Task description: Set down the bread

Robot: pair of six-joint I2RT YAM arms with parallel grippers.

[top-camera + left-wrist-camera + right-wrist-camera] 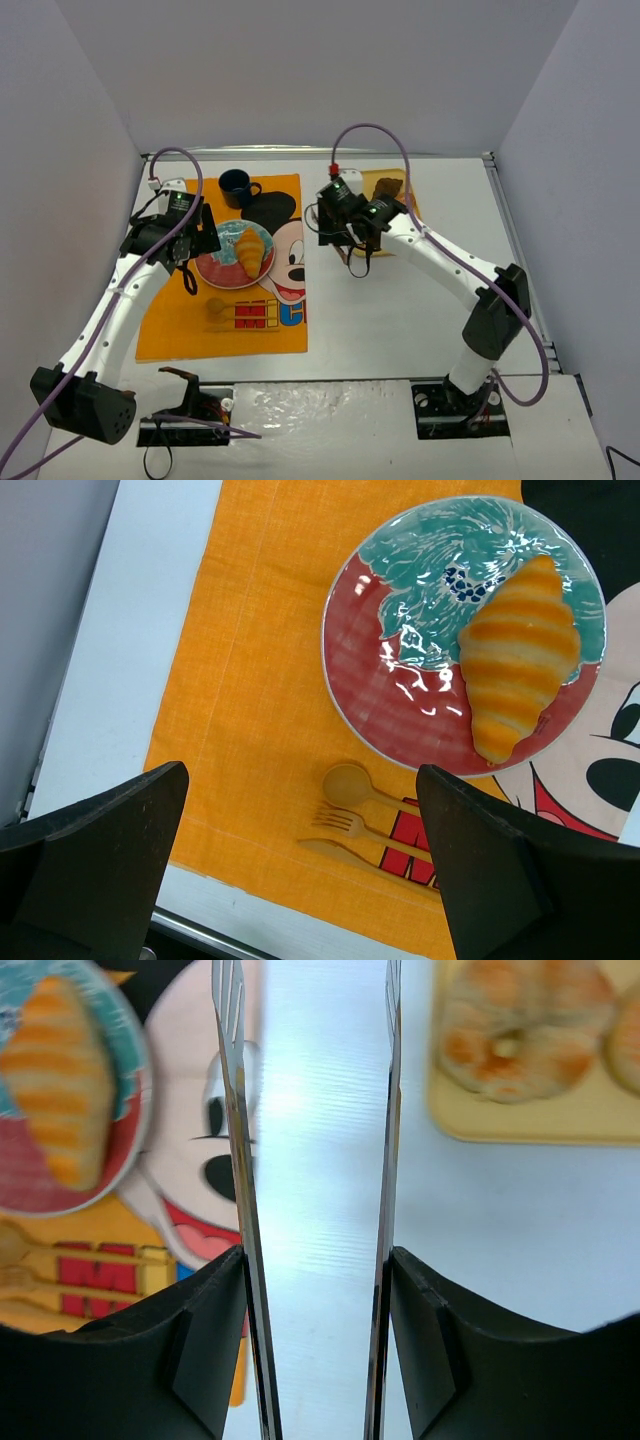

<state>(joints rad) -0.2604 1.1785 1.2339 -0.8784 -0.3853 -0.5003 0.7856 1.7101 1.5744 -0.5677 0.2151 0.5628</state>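
One orange placemat was seen bearing the plate, where the bread was laid, long axis near-to-far. The left gripper, nearer, was spread empty just leftward; the right gripper was clamped on empty tongs.

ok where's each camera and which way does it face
top: above and behind the bases, looking down on the table; both arms show.
left wrist: on the left arm, looking down at the croissant on the plate; open left gripper at the bottom.
right wrist: on the right arm, looking down past tongs clamped in the right gripper; doughnut top right.
shared: all three see the croissant.
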